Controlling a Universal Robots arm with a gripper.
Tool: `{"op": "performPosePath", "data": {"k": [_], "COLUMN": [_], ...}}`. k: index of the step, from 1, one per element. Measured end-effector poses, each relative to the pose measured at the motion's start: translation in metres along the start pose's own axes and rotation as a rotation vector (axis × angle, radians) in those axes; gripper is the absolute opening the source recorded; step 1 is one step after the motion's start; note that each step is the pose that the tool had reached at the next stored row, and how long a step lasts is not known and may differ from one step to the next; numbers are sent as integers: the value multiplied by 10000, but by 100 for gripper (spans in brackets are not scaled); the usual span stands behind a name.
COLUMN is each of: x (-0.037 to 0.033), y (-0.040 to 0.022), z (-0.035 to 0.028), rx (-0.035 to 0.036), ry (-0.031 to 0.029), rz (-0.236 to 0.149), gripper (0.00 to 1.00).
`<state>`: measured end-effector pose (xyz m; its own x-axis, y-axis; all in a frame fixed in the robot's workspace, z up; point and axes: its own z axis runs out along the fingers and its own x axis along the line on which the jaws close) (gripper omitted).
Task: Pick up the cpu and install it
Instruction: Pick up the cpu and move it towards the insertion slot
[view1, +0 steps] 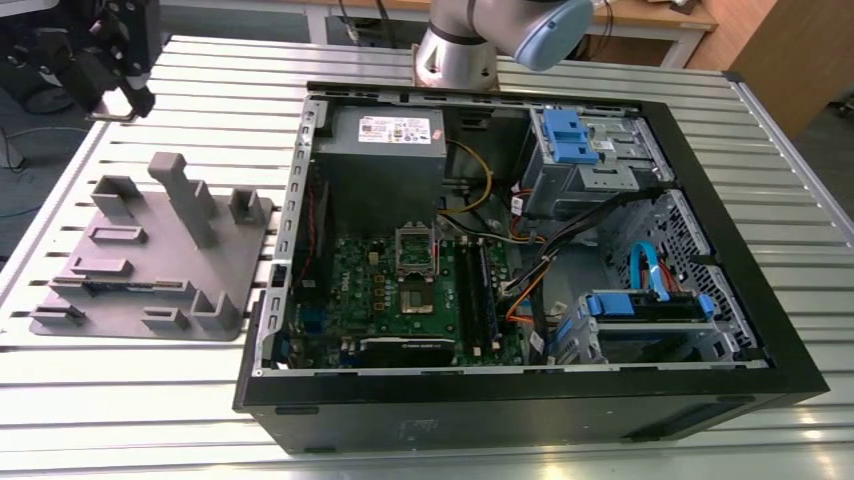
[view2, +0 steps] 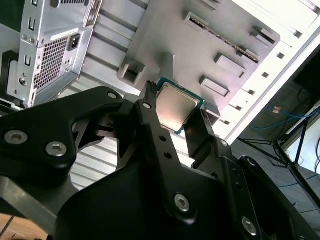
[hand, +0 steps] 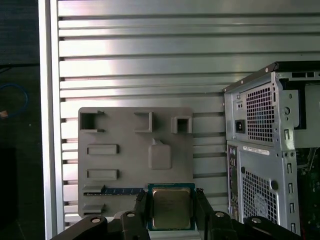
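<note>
Cpu (hand: 171, 208) hangs pinched in the gripper (hand: 171, 202) above the slatted metal table (hand: 150, 65), near the grey tray (hand: 125, 165).

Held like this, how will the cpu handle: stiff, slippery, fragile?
Probably stiff: the cpu, a flat metal-topped square, shows no bend in the gripper. It is pinched by its edges, so it may twist or slip. Thin and small, it is likely light, and a fall could harm it.

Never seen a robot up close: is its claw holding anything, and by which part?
The gripper holds the cpu by two opposite side edges.
</note>
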<state>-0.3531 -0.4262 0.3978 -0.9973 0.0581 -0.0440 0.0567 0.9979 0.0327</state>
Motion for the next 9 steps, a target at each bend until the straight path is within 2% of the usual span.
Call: {"op": "performPosePath", "data": {"k": [9], "x": [-160], "y": [9], "z": [14], "rx": [0], "ry": [0], "rz": [0], "gripper": [47]}}
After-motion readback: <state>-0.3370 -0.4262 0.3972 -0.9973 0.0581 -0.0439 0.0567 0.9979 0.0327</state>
